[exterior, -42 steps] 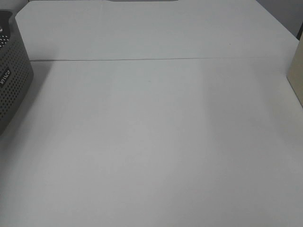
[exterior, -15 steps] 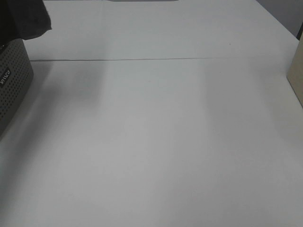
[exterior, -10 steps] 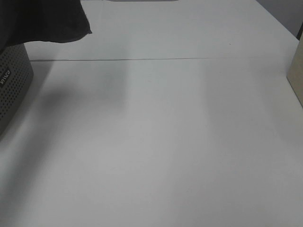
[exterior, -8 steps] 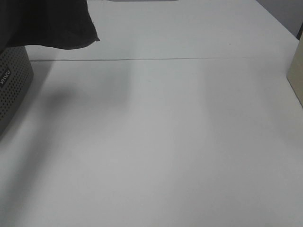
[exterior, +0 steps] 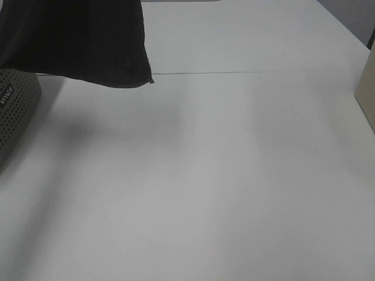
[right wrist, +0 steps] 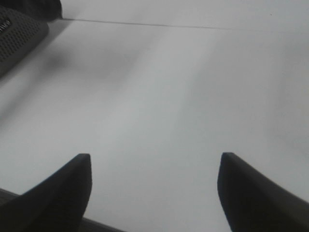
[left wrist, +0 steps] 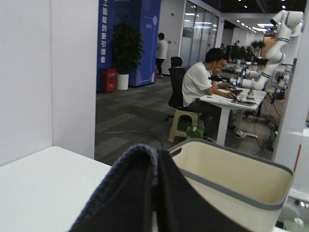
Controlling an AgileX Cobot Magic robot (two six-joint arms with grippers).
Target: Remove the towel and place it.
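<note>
The towel [exterior: 76, 41], a large dark cloth, hangs in the air at the back left. Its lower corner reaches past the grey perforated basket [exterior: 14, 111] at the left edge and hides the basket's top. In the left wrist view a bunched fold of the towel [left wrist: 137, 193] fills the lower middle and hides my left gripper's fingers. My right gripper [right wrist: 154, 166] is open and empty over bare white table [right wrist: 159, 96]. The basket [right wrist: 19, 26] and a towel corner [right wrist: 48, 6] show far from it.
A beige box [exterior: 368, 96] stands at the table's right edge. A seam [exterior: 252, 72] runs across the white table. The left wrist view shows a beige bin with a grey rim [left wrist: 231, 181] beyond the towel, and an office with seated people behind it.
The towel came into view from the back left, then moved right and towards the front. It now covers the basket's top. The right side has not changed.
</note>
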